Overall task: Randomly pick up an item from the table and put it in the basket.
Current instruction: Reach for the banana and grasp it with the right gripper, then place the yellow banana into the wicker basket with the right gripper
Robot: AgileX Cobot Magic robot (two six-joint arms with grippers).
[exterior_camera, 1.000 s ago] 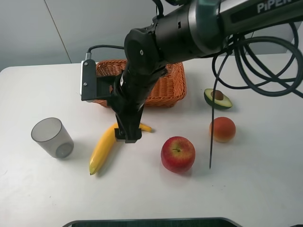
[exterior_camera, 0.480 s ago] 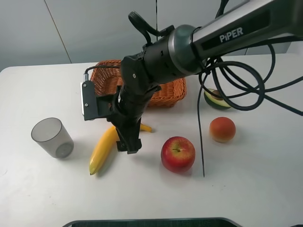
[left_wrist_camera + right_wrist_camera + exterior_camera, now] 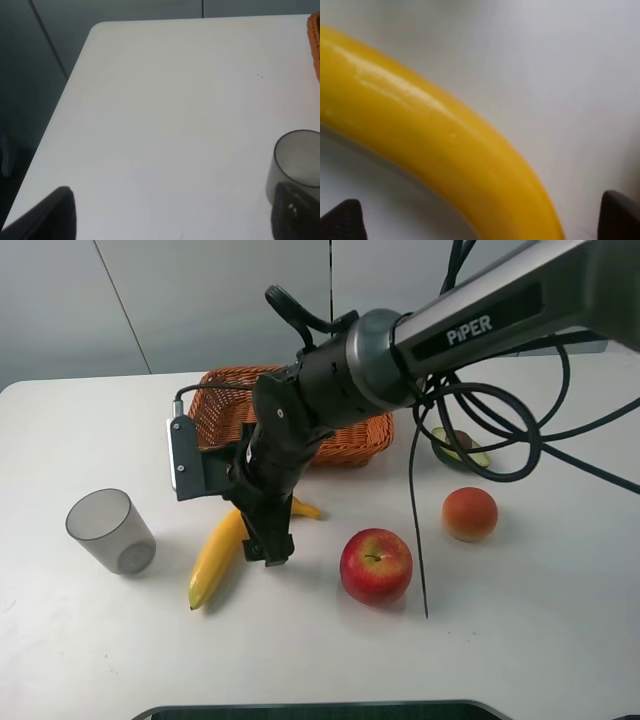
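Note:
The yellow banana (image 3: 214, 562) lies on the white table (image 3: 90, 420) in front of the wicker basket (image 3: 355, 432), between the grey cup and the apple. My right gripper (image 3: 272, 548) reaches across from the right and is down over the banana's upper half. In the right wrist view the banana (image 3: 435, 150) fills the frame and the open gripper (image 3: 480, 220) has a dark fingertip on either side of it, not closed on it. My left gripper (image 3: 170, 220) is open and empty over the table's left part, beside the cup.
A grey translucent cup (image 3: 110, 530) stands left of the banana and shows in the left wrist view (image 3: 295, 160). A red apple (image 3: 376, 565), an orange-red fruit (image 3: 470, 513) and a halved avocado (image 3: 462, 452) lie to the right. Black cables hang over the right side.
My right arm has come down and its gripper has dropped lower over the banana. The banana and the other things have not moved.

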